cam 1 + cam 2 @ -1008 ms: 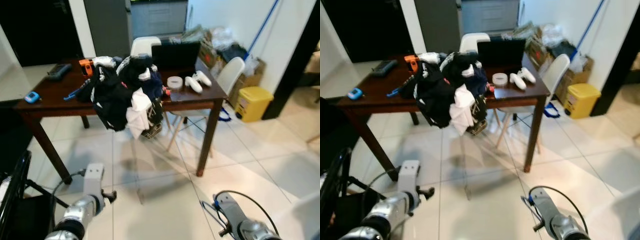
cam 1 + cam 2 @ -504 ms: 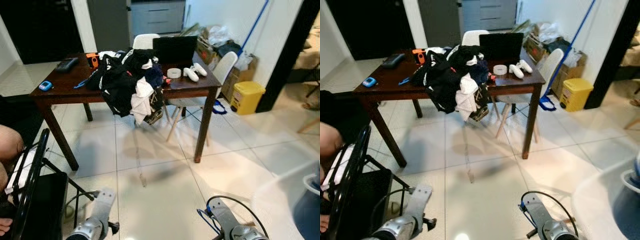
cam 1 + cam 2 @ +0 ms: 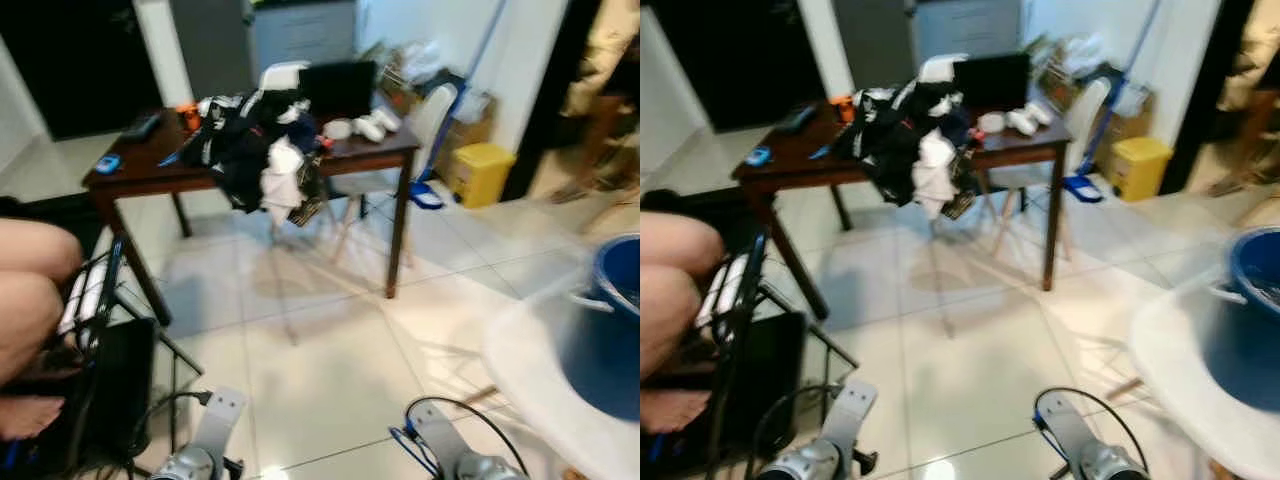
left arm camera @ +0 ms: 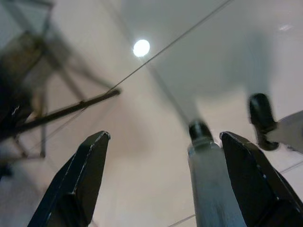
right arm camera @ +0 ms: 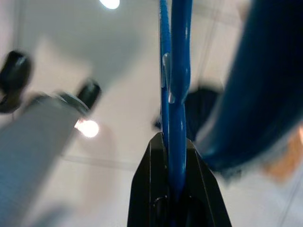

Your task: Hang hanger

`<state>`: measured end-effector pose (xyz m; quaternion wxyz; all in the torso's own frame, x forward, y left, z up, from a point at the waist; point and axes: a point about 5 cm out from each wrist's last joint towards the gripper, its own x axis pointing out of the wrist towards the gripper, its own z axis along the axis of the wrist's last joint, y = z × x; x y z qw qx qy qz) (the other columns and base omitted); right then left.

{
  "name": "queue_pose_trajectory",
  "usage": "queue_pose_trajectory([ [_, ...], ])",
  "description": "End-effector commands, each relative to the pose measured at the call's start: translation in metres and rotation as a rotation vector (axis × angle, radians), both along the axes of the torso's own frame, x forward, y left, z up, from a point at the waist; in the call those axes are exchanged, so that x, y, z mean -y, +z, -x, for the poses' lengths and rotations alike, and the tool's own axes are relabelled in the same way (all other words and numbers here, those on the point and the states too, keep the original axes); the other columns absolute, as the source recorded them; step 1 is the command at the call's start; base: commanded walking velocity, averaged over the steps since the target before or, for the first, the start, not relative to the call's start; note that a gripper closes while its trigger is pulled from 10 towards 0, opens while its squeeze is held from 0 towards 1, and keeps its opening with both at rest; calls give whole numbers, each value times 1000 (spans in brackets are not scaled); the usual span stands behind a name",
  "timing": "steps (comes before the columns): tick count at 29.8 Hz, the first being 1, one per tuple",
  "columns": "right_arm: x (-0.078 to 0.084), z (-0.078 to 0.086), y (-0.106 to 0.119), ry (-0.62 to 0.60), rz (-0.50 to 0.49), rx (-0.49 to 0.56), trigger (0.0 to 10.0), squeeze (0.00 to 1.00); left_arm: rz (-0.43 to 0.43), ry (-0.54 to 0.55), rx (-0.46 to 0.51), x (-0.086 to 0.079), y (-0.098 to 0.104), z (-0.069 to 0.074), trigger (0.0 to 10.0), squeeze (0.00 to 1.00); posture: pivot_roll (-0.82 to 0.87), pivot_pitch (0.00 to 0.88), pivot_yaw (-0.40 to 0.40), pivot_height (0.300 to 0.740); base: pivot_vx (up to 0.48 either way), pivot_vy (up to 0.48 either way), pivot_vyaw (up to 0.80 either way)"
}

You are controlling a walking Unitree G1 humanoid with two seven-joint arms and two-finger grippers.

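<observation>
My left arm is a silver tube ending in a pale grey, boxy wrist block, with a thin black cable looping out beside it. My right arm is the same brushed silver, with a rounded grey end piece and a black cable arching over it in a wide loop. My left gripper has two long, matte black fingers, broad at the base and tapering to blunt, angled tips. The fingers of my right gripper are likewise black, flat-sided and wedge-shaped.
</observation>
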<state>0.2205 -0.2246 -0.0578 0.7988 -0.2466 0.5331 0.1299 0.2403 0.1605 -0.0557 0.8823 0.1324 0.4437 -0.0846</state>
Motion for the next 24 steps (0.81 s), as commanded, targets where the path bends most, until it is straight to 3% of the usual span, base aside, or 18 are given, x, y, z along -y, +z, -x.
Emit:
queue_pose_trajectory([
  [1, -7, 1, -2, 10, -15, -8, 10000, 0, -22, 9, -12, -6, -2, 4, 10000, 0, 23, 0, 10, 740, 0, 0, -788],
  [15, -5, 2, -2, 7, -9, -27, 10000, 0, -34, 21, -7, -9, 0, 1, 10000, 0, 19, 0, 5, 740, 0, 0, -793],
  [24, -5, 2, -2, 3, -10, -32, 10000, 0, -49, 31, -8, -19, 0, 2, 10000, 0, 14, 0, 8, 740, 0, 0, -800],
])
